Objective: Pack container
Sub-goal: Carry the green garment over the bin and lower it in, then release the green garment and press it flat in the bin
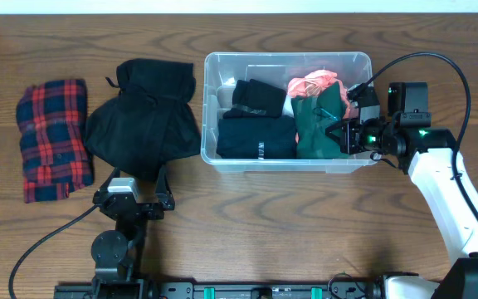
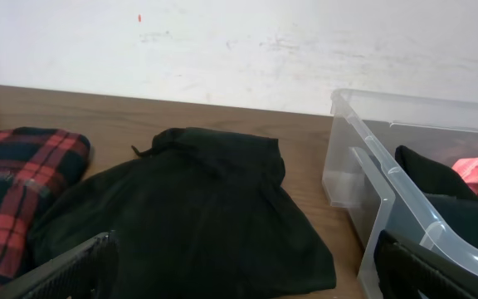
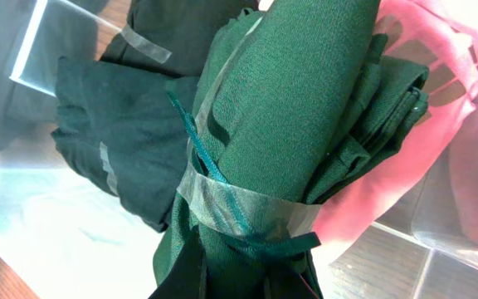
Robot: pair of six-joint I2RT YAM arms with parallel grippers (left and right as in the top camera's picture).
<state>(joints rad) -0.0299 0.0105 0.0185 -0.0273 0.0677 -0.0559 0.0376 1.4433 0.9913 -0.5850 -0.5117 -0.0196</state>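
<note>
The clear plastic container (image 1: 289, 56) stands in the middle of the table and holds black folded clothes (image 1: 256, 137), a pink garment (image 1: 312, 83) and a dark green garment (image 1: 314, 129). My right gripper (image 1: 343, 133) reaches over the container's right wall and is shut on the green garment (image 3: 297, 108), whose cloth hides the fingertips (image 3: 247, 282). The pink garment (image 3: 438, 100) lies beside it. My left gripper (image 1: 133, 189) is open and empty, low at the front left, facing a black garment (image 2: 189, 216) on the table. The container's left end (image 2: 372, 158) shows in the left wrist view.
A black garment (image 1: 143, 116) lies on the table just left of the container. A red-and-blue plaid cloth (image 1: 52, 137) lies folded at the far left and also shows in the left wrist view (image 2: 15, 183). A white wall stands behind the table.
</note>
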